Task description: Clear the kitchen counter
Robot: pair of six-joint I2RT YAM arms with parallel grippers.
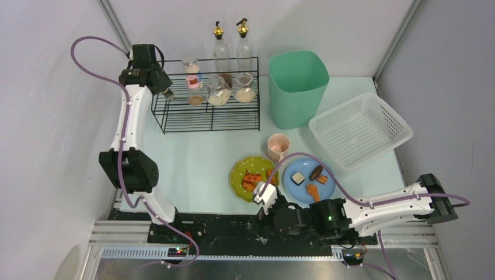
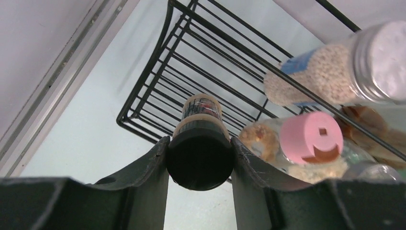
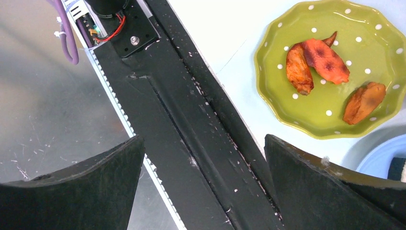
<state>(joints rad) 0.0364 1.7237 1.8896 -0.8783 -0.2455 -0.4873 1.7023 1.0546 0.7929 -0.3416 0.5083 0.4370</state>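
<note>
Here the left gripper (image 2: 199, 146) clamps a small black-capped jar (image 2: 202, 112) at the left end of the black wire rack (image 1: 207, 114), which stands on the kitchen counter (image 1: 192, 157). Well in front of the rack, the right gripper (image 3: 203, 143) gapes wide near a green dotted plate (image 3: 268, 52).

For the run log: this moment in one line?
left fingers: shut on black-lidded spice jar by black wire rack | right fingers: open, near green dotted plate
</note>
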